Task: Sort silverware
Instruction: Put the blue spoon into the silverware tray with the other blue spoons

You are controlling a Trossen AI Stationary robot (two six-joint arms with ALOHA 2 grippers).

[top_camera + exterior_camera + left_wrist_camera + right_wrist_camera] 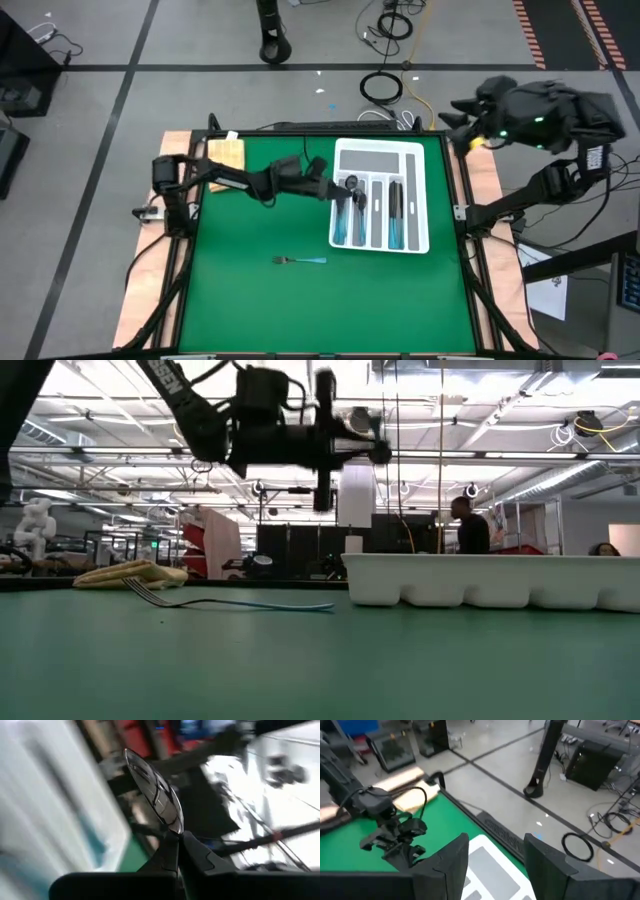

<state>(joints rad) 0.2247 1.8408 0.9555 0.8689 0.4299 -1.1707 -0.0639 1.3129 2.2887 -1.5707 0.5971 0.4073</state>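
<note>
My left gripper (345,190) hovers over the left side of the white slotted tray (381,232), shut on a spoon whose shiny bowl (154,790) sticks out beyond the fingers. In the low view it hangs well above the tray (490,582). One fork (300,261) with a light blue handle lies flat on the green mat, near of the tray; it also shows at table height as the fork (215,601). More blue-handled pieces (398,228) lie in the tray's slots. My right gripper (495,865) is open, raised beyond the table's far right corner. My left gripper pinches the spoon between its two fingers at the neck (174,831), just below the bowl. The bowl points onward past the fingertips, along the fingers. The handle is hidden behind the fingers. The spoon is lifted clear, above the tray.
A folded yellow cloth (225,152) lies at the mat's far left corner. The green mat (260,310) is bare around the fork. Wooden table edges border the mat. Cables lie on the floor beyond the table, and people stand far off in the room.
</note>
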